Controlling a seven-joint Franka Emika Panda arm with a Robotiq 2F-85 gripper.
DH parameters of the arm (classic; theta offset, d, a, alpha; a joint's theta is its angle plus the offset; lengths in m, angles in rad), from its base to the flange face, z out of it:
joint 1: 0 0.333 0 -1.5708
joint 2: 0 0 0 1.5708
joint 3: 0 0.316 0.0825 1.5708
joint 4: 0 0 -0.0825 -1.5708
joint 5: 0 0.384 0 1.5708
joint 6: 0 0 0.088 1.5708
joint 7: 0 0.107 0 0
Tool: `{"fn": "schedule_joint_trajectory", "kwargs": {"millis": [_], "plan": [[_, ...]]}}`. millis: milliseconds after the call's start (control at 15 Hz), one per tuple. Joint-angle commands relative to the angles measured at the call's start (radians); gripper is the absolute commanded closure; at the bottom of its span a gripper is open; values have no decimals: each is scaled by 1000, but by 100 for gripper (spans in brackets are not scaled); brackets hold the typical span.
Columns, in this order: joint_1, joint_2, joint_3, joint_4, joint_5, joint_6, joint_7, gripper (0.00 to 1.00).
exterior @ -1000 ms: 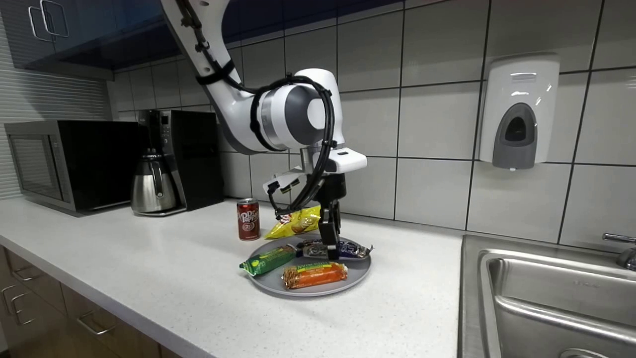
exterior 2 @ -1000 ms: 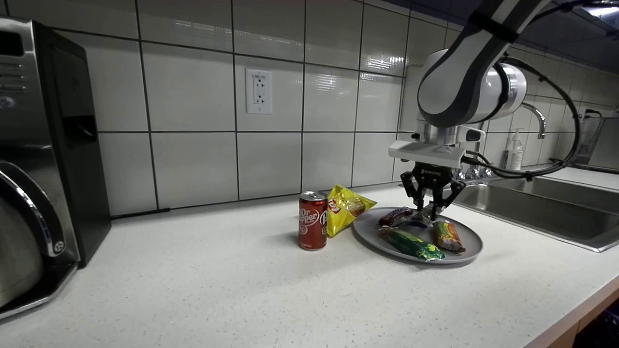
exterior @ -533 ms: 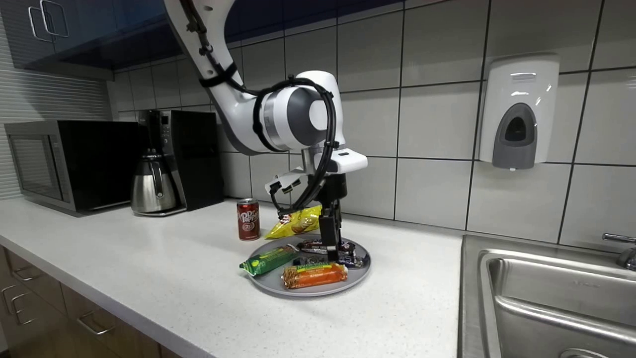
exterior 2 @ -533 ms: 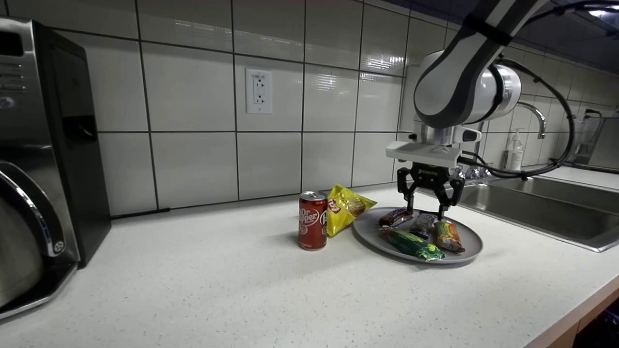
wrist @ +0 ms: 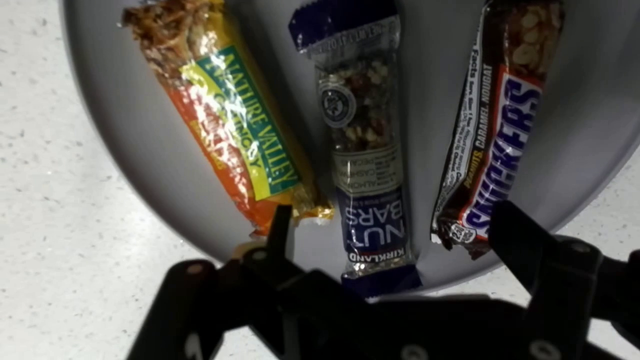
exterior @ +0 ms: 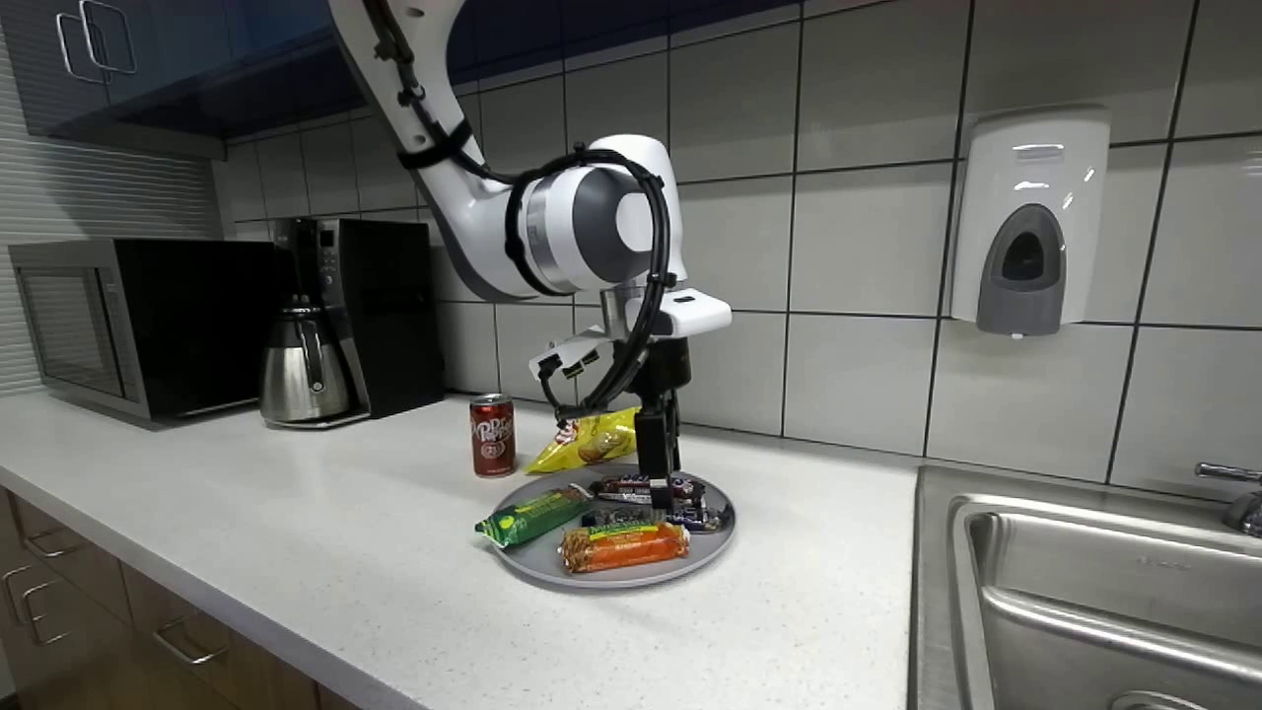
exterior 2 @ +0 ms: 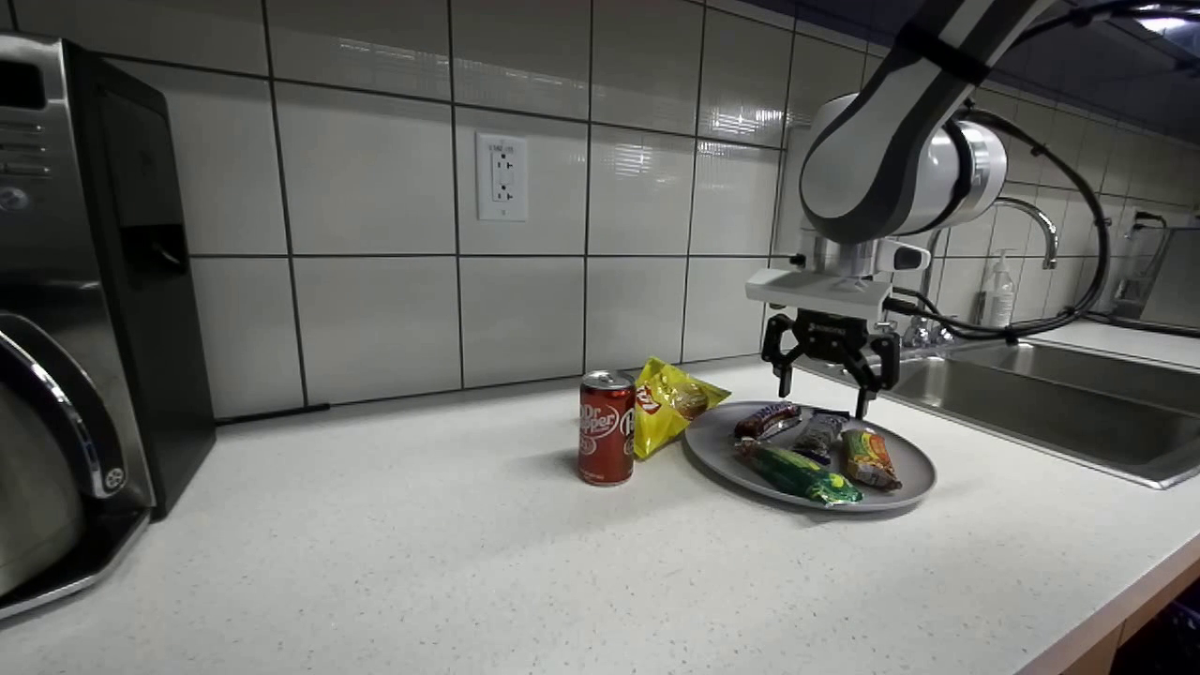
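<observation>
1 nut bar (wrist: 367, 165) blw parted fingers (wrist: 520, 242)

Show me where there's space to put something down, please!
Bare counter lies between the coffee maker and the soda can, and between the plate and the sink. The plate is crowded: four bars on it, open jaws above, chip bag close beside it.

We see a black gripper (exterior 2: 822, 401), a grey plate (wrist: 135, 125), a blue-and-clear nut bar (wrist: 367, 150), a brown chocolate bar (wrist: 492, 130), an orange-and-yellow granola bar (wrist: 227, 120), a green wrapper (exterior: 533, 516), a red can (exterior 2: 607, 428) and a speckled white surface (exterior 2: 422, 544).
</observation>
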Motion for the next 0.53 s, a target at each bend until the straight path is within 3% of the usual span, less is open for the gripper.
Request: {"fn": "schedule_joint_trajectory", "kwargs": {"millis": [0,467], "plan": [[-2,-48,4,-25,-23,-39,-25,0],[-16,-144,19,-99,-18,-52,-131,0]]}}
